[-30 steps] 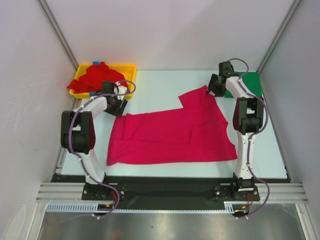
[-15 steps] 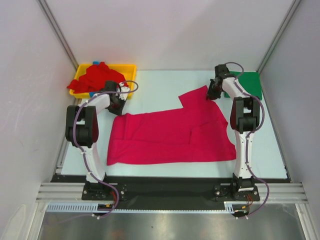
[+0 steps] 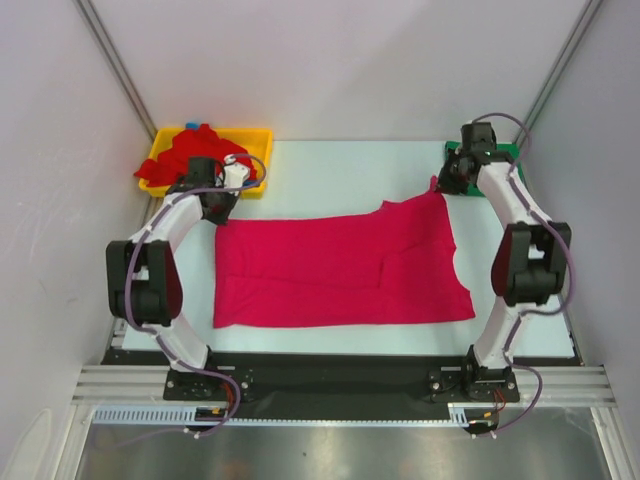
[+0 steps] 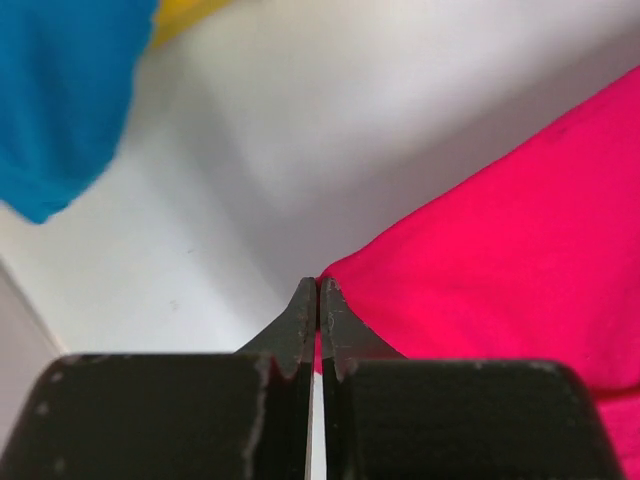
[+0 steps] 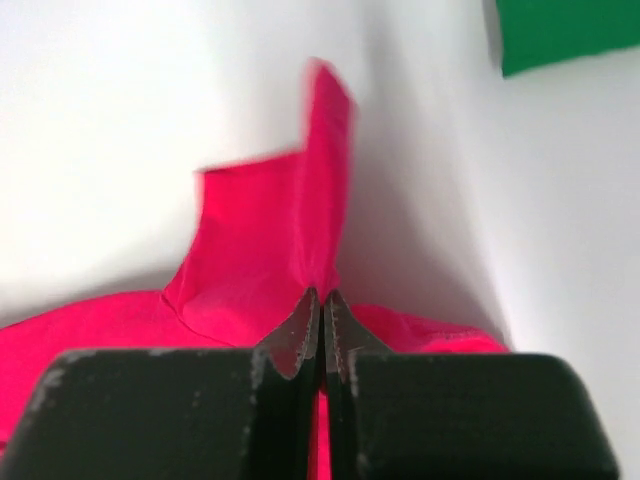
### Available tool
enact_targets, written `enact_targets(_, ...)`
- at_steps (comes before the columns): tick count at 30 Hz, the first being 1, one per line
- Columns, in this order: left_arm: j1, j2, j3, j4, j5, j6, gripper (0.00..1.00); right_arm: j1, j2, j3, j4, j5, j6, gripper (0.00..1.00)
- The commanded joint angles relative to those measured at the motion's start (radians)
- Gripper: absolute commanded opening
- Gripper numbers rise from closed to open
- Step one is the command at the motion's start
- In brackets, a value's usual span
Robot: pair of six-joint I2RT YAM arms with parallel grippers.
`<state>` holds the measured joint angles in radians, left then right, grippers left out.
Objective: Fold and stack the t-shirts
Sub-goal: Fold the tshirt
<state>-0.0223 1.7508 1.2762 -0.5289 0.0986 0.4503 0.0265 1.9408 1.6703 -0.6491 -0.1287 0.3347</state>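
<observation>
The pale worktop (image 3: pixel 330 165) carries a pink shirt (image 3: pixel 340 270) spread flat across its middle, reaching almost from the left side to the right, with its hem close to the near edge. A yellow tray (image 3: pixel 258 133) sits at the far left corner, holding a red shirt (image 3: pixel 175 160) and a blue shirt (image 4: pixel 60 90). A green shirt (image 5: pixel 565 30) lies flat at the far right corner.

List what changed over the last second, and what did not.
Both grippers shut on the magenta t-shirt's far corners: the left gripper near the yellow tray, the right gripper near the green t-shirt. Both arms swung outward, stretching the far edge straight and drawing in the flap that jutted out at far right. The near hem, the red pile and the green t-shirt stayed put.
</observation>
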Motion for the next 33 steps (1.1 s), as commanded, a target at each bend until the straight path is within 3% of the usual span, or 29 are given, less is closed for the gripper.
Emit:
enact_targets(1, 0.015, -0.097, -0.043, 0.021, -0.02, 0.091, 0.0, 0.003, -0.17, -0.131, 0.066, 0.008, -0.028, 0.0)
enact_targets(7, 0.018, -0.189, -0.083, 0.004, -0.017, 0.142, 0.0, 0.001, -0.376, -0.322, 0.051, 0.014, -0.037, 0.0)
enact_targets(16, 0.018, -0.298, -0.242, -0.092, 0.064, 0.241, 0.0, 0.015, -0.729, -0.76, 0.031, 0.037, 0.062, 0.0)
enact_targets(21, 0.018, -0.294, -0.305, -0.118, 0.063, 0.3, 0.0, 0.003, -0.786, -0.912, 0.038, 0.049, 0.148, 0.0)
enact_targets(28, 0.018, -0.27, -0.324, -0.1, -0.006, 0.376, 0.0, 0.043, -0.812, -0.994, -0.009, 0.08, 0.27, 0.0)
enact_targets(33, 0.05, -0.277, -0.298, -0.1, 0.0, 0.383, 0.01, -0.019, -0.832, -1.012, -0.014, 0.069, 0.268, 0.0)
